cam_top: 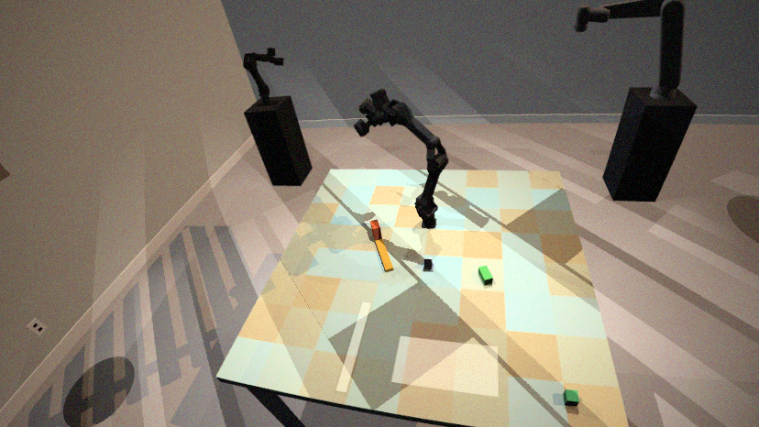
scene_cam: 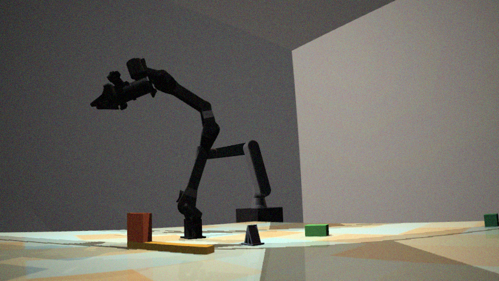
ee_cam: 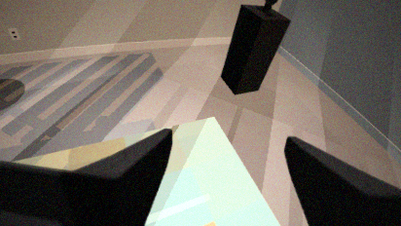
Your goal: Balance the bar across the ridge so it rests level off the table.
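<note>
The orange bar (cam_top: 384, 255) (scene_cam: 174, 246) lies flat on the table, one end against a red-brown block (cam_top: 375, 228) (scene_cam: 138, 227). The ridge is a small dark wedge (cam_top: 427, 264) (scene_cam: 252, 235) standing to the right of the bar, apart from it. My gripper (cam_top: 361, 126) (scene_cam: 96, 103) (ee_cam: 229, 139) is open and empty. It is held high above the table's far left part, well above the bar and the block, tilted downward. In the wrist view only the table's corner shows between the fingers; the bar and ridge are out of that view.
A green block (cam_top: 485, 274) (scene_cam: 316, 230) lies right of the ridge. Another green block (cam_top: 570, 397) (scene_cam: 490, 219) sits near the table's front right corner. Black pedestals (cam_top: 277, 138) (cam_top: 646, 143) (ee_cam: 253, 49) with other arms stand on the floor behind the table.
</note>
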Robot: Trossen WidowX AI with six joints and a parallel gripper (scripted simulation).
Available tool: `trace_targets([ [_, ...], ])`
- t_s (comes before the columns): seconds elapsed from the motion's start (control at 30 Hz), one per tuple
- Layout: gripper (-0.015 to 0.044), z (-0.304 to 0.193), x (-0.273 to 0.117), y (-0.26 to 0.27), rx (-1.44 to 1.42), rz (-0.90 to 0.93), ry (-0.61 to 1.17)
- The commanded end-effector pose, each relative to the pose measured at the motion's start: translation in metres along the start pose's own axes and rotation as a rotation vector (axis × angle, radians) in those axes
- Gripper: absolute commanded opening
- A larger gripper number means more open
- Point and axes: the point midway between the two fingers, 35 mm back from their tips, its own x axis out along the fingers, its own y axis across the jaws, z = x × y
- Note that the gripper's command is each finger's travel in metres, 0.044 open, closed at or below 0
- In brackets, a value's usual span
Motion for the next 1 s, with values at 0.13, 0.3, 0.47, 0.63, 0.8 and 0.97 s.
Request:
trace_targets([
  [0.13,0.0315,-0.019,0.014,0.041,-0.148,0.127,0.073],
  [0.3,0.0315,-0.031,0.019,0.069,-0.249,0.211,0.115],
  [0.47,0.0315,-0.045,0.021,0.096,-0.353,0.295,0.151],
  [0.63,0.0315,-0.06,0.021,0.123,-0.461,0.379,0.183],
  [0.8,0.0315,-0.076,0.018,0.149,-0.579,0.467,0.213],
  [0.97,0.0315,-0.094,0.013,0.174,-0.702,0.557,0.239],
])
